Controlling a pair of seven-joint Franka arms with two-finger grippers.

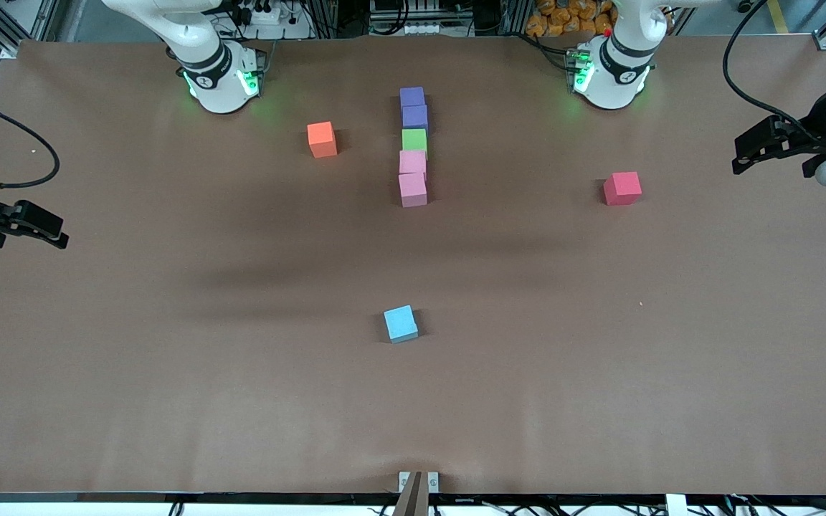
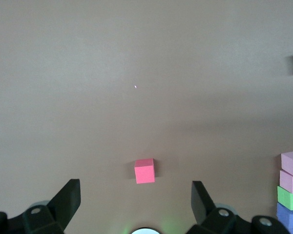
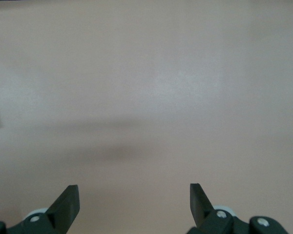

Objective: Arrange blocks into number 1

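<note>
Left gripper (image 2: 136, 204), fingers released w/ nothing held, hangs over red block (image 1: 622, 188); right gripper (image 3: 134, 204), likewise released, waits at table edge.

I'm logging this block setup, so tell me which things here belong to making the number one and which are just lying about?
Part of the job:
- purple blocks, green block and pink blocks, touching in one column
- orange block, red block, light-blue block, each lying apart
- left gripper, right gripper, both open, waiting

Just lying about:
- brown table cover
</note>
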